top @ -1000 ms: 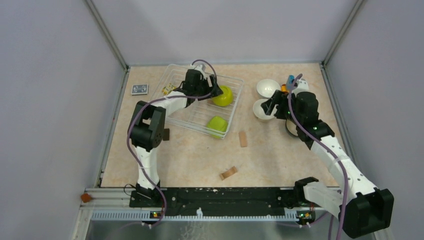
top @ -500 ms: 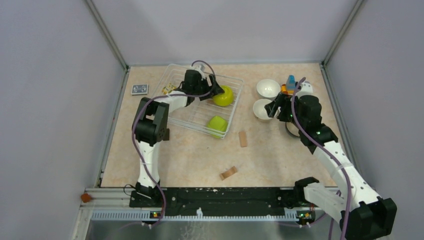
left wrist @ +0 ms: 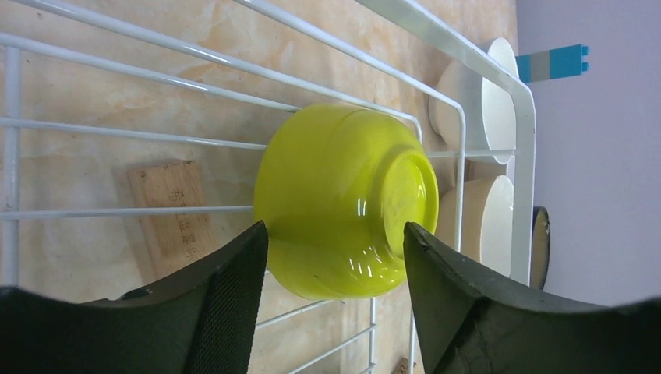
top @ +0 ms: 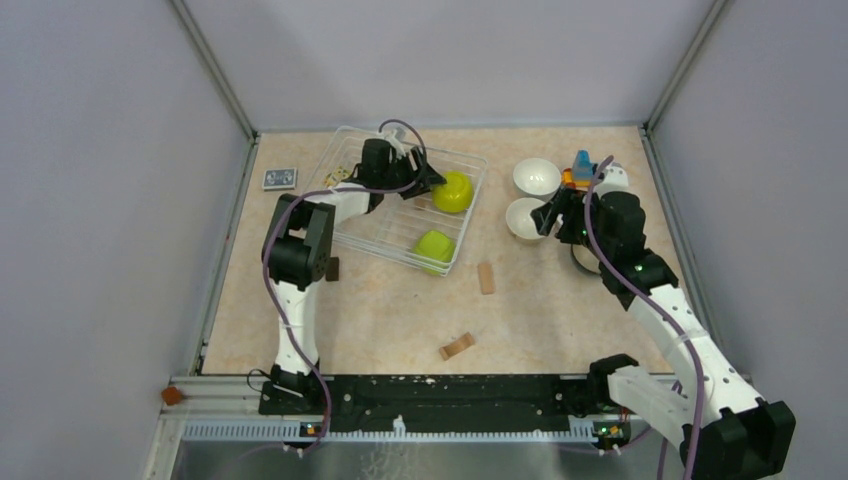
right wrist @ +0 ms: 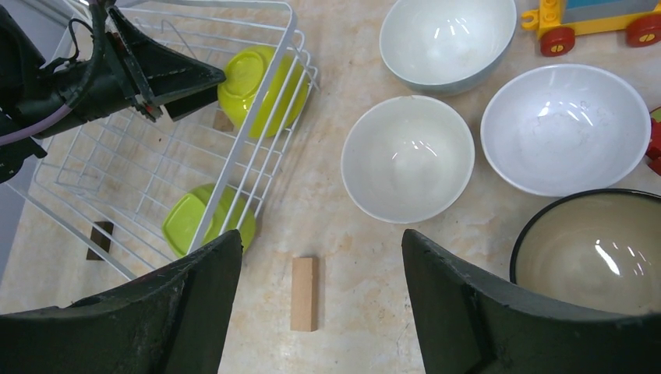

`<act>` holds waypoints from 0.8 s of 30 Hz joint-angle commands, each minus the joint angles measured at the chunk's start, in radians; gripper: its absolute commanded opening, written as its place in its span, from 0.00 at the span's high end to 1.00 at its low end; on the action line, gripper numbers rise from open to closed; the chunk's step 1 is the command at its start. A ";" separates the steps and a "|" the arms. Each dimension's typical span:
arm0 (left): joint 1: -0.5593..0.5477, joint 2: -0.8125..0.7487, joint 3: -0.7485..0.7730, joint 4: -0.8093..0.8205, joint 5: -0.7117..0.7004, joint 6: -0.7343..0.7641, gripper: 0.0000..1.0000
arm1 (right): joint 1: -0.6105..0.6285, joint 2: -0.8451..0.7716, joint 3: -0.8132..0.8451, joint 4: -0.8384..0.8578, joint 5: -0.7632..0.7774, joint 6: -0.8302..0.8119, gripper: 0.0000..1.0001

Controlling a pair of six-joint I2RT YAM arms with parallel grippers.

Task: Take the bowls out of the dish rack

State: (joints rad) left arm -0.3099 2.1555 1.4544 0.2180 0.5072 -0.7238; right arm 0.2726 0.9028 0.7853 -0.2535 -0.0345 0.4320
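Observation:
The wire dish rack (top: 340,150) holds two lime green bowls. One lies on its side at the rack's far right (top: 452,192), the other sits upside down at the near right corner (top: 434,246). My left gripper (top: 425,180) is open inside the rack. In the left wrist view its fingers straddle the tipped lime bowl (left wrist: 343,202) without closing on it. My right gripper (right wrist: 321,234) is open and empty over the table. Beside it stand a white bowl (right wrist: 408,158), a teal-sided bowl (right wrist: 447,39), another white bowl (right wrist: 555,128) and a dark-rimmed bowl (right wrist: 592,253).
A wooden block (right wrist: 304,294) lies on the table just right of the rack. Another wood piece (top: 457,346) lies nearer the bases. A toy vehicle (right wrist: 592,19) stands behind the bowls. A small card (top: 279,178) lies left of the rack.
My left gripper is still at the tipped lime bowl, which has shifted slightly right. My right gripper has drawn back a little from the white bowl.

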 commanded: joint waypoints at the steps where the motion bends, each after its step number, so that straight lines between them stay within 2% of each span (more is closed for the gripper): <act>1: 0.003 -0.078 -0.008 0.044 0.046 -0.012 0.25 | 0.010 0.000 0.015 0.047 -0.006 -0.014 0.26; 4: 0.003 -0.085 -0.002 -0.027 -0.024 0.005 0.10 | 0.010 0.005 0.014 0.052 -0.014 -0.009 0.26; 7: 0.003 -0.086 0.001 -0.070 -0.070 0.026 0.03 | 0.010 0.004 0.007 0.065 -0.021 -0.004 0.26; 24: -0.010 0.037 0.148 -0.191 -0.062 0.057 0.11 | 0.010 -0.017 -0.006 0.066 -0.018 -0.001 0.26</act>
State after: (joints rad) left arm -0.3168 2.1651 1.5513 0.0620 0.4335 -0.6914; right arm 0.2726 0.9100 0.7841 -0.2100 -0.0547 0.4301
